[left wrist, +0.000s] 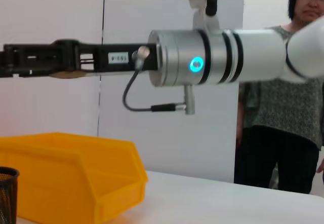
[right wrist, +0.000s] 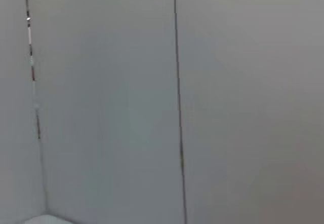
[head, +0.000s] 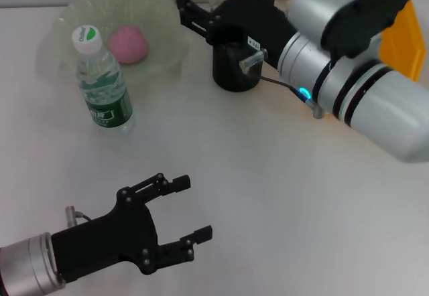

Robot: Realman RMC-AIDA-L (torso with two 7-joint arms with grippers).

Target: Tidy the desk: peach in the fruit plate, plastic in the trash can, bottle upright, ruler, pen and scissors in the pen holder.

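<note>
A pink peach (head: 127, 43) lies in the translucent green fruit plate (head: 67, 15) at the back left. A clear bottle (head: 102, 82) with a white cap and green label stands upright in front of the plate. The black mesh pen holder (head: 233, 67) stands at the back centre; its rim also shows in the left wrist view (left wrist: 7, 193). My right gripper (head: 208, 3) hovers open just above and behind the holder, and shows side-on in the left wrist view (left wrist: 30, 64). My left gripper (head: 193, 207) is open and empty, low near the front left. No ruler, pen, scissors or plastic shows.
A yellow bin (head: 404, 38) stands at the back right behind my right arm and also shows in the left wrist view (left wrist: 71, 176). A person (left wrist: 283, 107) stands beyond the table. The right wrist view shows only a grey wall.
</note>
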